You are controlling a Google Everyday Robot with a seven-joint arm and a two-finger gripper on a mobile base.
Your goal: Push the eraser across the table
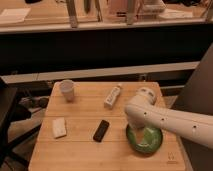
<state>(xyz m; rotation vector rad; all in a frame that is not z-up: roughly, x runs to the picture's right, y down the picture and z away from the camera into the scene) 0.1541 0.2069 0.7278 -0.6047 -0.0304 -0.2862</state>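
The eraser point(101, 130) is a small flat black bar lying on the light wooden table point(80, 150), near its middle towards the front. My white arm reaches in from the right, its elbow point(144, 100) above the table's right half. The gripper point(137, 131) hangs down over the left part of a green plate point(150, 145), a short way to the right of the eraser and apart from it.
A white squarish block point(59, 127) lies at the front left. A white cup point(67, 90) stands at the back left. A white labelled tube point(113, 95) lies at the back middle. A dark counter runs behind the table.
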